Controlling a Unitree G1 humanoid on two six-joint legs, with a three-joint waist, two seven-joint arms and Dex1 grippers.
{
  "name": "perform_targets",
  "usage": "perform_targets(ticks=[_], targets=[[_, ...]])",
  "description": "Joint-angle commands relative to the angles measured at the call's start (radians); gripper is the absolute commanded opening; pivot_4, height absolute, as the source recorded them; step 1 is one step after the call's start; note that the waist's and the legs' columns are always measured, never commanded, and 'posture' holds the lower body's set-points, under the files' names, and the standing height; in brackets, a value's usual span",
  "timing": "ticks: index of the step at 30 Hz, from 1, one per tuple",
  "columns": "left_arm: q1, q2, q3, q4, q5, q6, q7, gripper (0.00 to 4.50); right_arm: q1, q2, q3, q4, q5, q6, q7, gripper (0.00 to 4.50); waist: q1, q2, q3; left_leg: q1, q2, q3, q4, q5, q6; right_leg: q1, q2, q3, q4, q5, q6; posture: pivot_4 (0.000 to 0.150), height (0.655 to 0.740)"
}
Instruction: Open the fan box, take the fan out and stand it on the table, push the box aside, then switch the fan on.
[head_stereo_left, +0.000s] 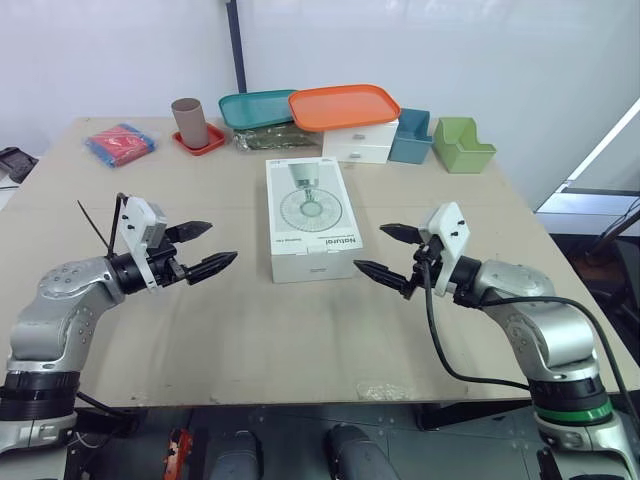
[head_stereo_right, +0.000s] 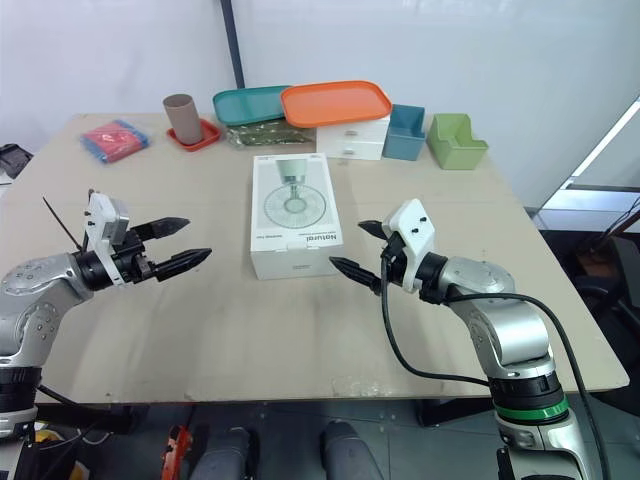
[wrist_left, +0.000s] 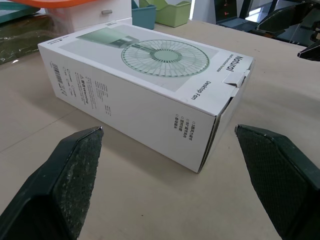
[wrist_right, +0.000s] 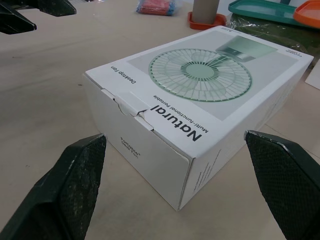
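With left pincer (head_stereo_left: 222, 242) and right pincer (head_stereo_left: 370, 247) both released, flanking closed fan box (head_stereo_left: 310, 215) lying flat on surface (head_stereo_left: 250, 340).
Pointing inward toward its near end, long axis running away from robot; judging right pincer nearer.

Both head views look forward and down over the whole table (head_stereo_left: 300, 340) from its near edge. Each wrist view sits low and close, facing the fan box (wrist_left: 150, 85) from opposite sides; both share its near end.
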Motion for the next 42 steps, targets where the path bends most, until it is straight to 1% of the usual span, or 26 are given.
perform_targets(ticks=[1,5,10,11,12,13,16,17,18,19,21,22,23,25,28,31,33,38,40,42], targets=[[-0.036,-0.018,0.040,-0.023,-0.056,0.072,0.057,4.48,-0.010,-0.013,-0.036,-0.045,0.010,0.005,-0.015,4.50,0.000,0.000,0.000,0.000,0.000,0.000,0.000,0.000,0.000,0.000,0.000,0.000,0.000,0.000,0.000,0.150,0.7400],[-0.038,-0.011,0.036,-0.025,-0.057,0.087,0.061,4.48,0.002,-0.015,-0.042,-0.062,0.015,0.015,-0.026,4.50,0.000,0.000,0.000,0.000,0.000,0.000,0.000,0.000,0.000,0.000,0.000,0.000,0.000,0.000,0.000,0.150,0.7400],[-0.068,-0.007,0.021,-0.001,-0.056,0.065,0.018,4.48,0.016,-0.020,-0.053,-0.089,0.021,0.027,-0.038,4.50,0.000,0.000,0.000,0.000,0.000,0.000,0.000,0.000,0.000,0.000,0.000,0.000,0.000,0.000,0.000,0.150,0.7400],[-0.072,-0.010,0.020,0.004,-0.056,0.054,0.005,4.24,0.018,-0.022,-0.057,-0.093,0.021,0.028,-0.039,4.50,0.000,0.000,0.000,0.000,0.000,0.000,0.000,0.000,0.000,0.000,0.000,0.000,0.000,0.000,0.000,0.150,0.7400],[-0.074,-0.011,0.023,0.004,-0.076,0.056,-0.022,3.88,0.018,-0.025,-0.060,-0.098,0.020,0.029,-0.041,4.50,0.000,0.000,0.000,0.000,0.000,0.000,0.000,0.000,0.000,0.000,0.000,0.000,0.000,0.000,0.000,0.150,0.7400],[-0.081,-0.011,0.020,0.005,-0.078,0.058,-0.028,3.80,0.015,-0.028,-0.065,-0.101,0.021,0.029,-0.043,4.50,0.000,0.000,0.000,0.000,0.000,0.000,0.000,0.000,0.000,0.000,0.000,0.000,0.000,0.000,0.000,0.150,0.7400],[-0.116,-0.030,0.012,0.024,-0.064,0.046,-0.019,2.69,0.001,-0.029,-0.074,-0.110,0.023,0.032,-0.052,4.50,0.000,0.000,0.000,0.000,0.000,0.000,0.000,0.000,0.000,0.000,0.000,0.000,0.000,0.000,0.000,0.150,0.7400],[-0.130,-0.038,0.003,0.034,-0.058,0.037,-0.022,2.37,-0.005,-0.030,-0.072,-0.113,0.020,0.031,-0.054,4.50,0.000,0.000,0.000,0.000,0.000,0.000,0.000,0.000,0.000,0.000,0.000,0.000,0.000,0.000,0.000,0.150,0.7400],[-0.151,-0.049,-0.010,0.050,-0.051,0.029,-0.028,2.16,-0.014,-0.031,-0.069,-0.118,0.015,0.029,-0.058,4.50,0.000,0.000,0.000,0.000,0.000,0.000,0.000,0.000,0.000,0.000,0.000,0.000,0.000,0.000,0.000,0.150,0.7400],[-0.165,-0.056,-0.019,0.061,-0.046,0.023,-0.032,1.66,-0.020,-0.031,-0.066,-0.121,0.012,0.028,-0.060,4.50,0.000,0.000,0.000,0.000,0.000,0.000,0.000,0.000,0.000,0.000,0.000,0.000,0.000,0.000,0.000,0.150,0.7400],[-0.202,-0.077,-0.039,0.099,-0.028,0.002,-0.036,1.36,-0.035,-0.029,-0.061,-0.130,0.012,0.034,-0.069,4.50,0.001,0.000,0.000,0.000,-0.001,0.000,0.000,0.000,0.000,0.000,0.000,0.000,0.000,0.000,0.001,0.150,0.7400],[-0.227,-0.094,-0.051,0.127,-0.016,-0.013,-0.038,0.98,-0.047,-0.027,-0.053,-0.136,0.006,0.036,-0.077,4.50,0.001,0.000,0.000,0.000,-0.001,0.000,0.000,0.000,0.000,0.000,0.000,0.000,0.000,0.000,0.001,0.150,0.7400],[-0.255,-0.117,-0.070,0.156,-0.003,-0.023,-0.034,0.77,-0.063,-0.027,-0.034,-0.142,-0.014,0.038,-0.090,4.50,0.001,0.000,0.000,0.000,-0.001,0.000,0.000,0.000,0.000,0.000,0.000,0.000,0.000,0.000,0.001,0.150,0.7400],[-0.301,-0.160,-0.127,0.211,0.038,-0.049,-0.036,0.10,-0.093,-0.028,0.013,-0.146,-0.063,0.028,-0.106,4.50,0.002,0.000,0.000,0.000,-0.001,0.000,0.000,0.000,0.000,0.000,0.000,0.000,0.000,0.000,0.000,0.150,0.7400],[-0.334,-0.198,-0.181,0.301,0.114,-0.109,-0.028,0.10,-0.110,-0.023,0.077,-0.138,-0.123,0.012,-0.120,4.50,0.002,0.000,0.000,0.000,-0.001,0.000,0.000,0.000,0.000,0.000,0.000,0.000,0.000,0.000,0.000,0.150,0.7400],[-0.341,-0.217,-0.192,0.350,0.132,-0.136,-0.027,0.10,-0.121,-0.015,0.112,-0.129,-0.157,0.008,-0.138,4.50,0.003,0.000,0.000,-0.001,-0.001,-0.001,0.000,0.000,0.000,0.000,0.000,0.000,0.000,0.002,-0.002,0.150,0.7400],[-0.350,-0.228,-0.207,0.395,0.167,-0.172,-0.021,0.10,-0.131,-0.005,0.133,-0.130,-0.178,0.007,-0.147,4.50,0.003,0.000,0.000,-0.001,-0.001,-0.001,0.000,0.000,0.000,0.000,0.000,0.000,0.000,0.002,-0.003,0.150,0.7400],[-0.360,-0.246,-0.217,0.449,0.196,-0.213,-0.036,0.10,-0.176,0.023,0.171,-0.135,-0.212,0.016,-0.164,4.50,0.003,0.000,0.000,-0.002,-0.001,-0.001,0.000,0.000,0.000,-0.001,0.000,0.000,0.000,0.002,-0.003,0.150,0.7400],[-0.363,-0.250,-0.212,0.459,0.199,-0.223,-0.037,0.10,-0.206,0.021,0.224,-0.118,-0.280,0.000,-0.177,4.50,0.003,0.000,0.000,-0.002,-0.001,-0.002,0.000,0.000,0.000,-0.001,0.000,0.000,0.000,0.002,-0.003,0.150,0.7400],[-0.365,-0.254,-0.205,0.467,0.199,-0.230,-0.040,0.10,-0.221,0.026,0.254,-0.110,-0.316,-0.007,-0.181,4.50,0.003,0.000,0.000,-0.002,-0.002,-0.002,0.001,0.000,0.000,-0.001,0.000,-0.001,0.000,0.003,-0.003,0.150,0.7400]])
